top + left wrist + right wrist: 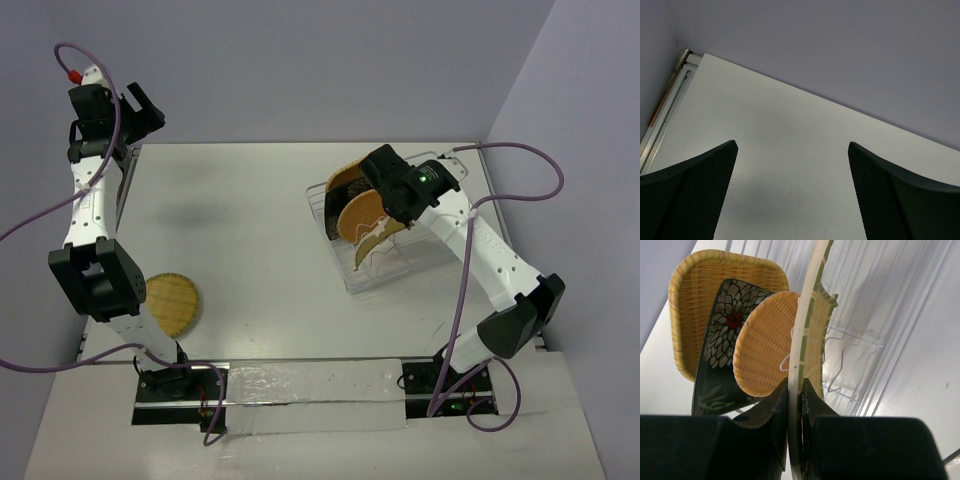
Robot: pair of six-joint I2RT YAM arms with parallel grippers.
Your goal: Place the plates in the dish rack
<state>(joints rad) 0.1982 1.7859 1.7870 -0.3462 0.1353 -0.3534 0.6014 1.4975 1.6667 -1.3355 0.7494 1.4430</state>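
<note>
The dish rack stands at the right of the table, and its wire tines show in the right wrist view. Three plates stand upright in it: a rounded-square bamboo one, a dark leaf-patterned one and a round bamboo one. My right gripper is shut on the rim of another woven plate, held edge-on over the rack beside the round one. A round bamboo plate lies flat near the left arm's base. My left gripper hangs open and empty above the far left corner.
The table's far left edge has a metal rail. Grey walls close in the back and right sides. Purple cables loop beside both arms. A strip of tape runs along the near edge between the arm bases.
</note>
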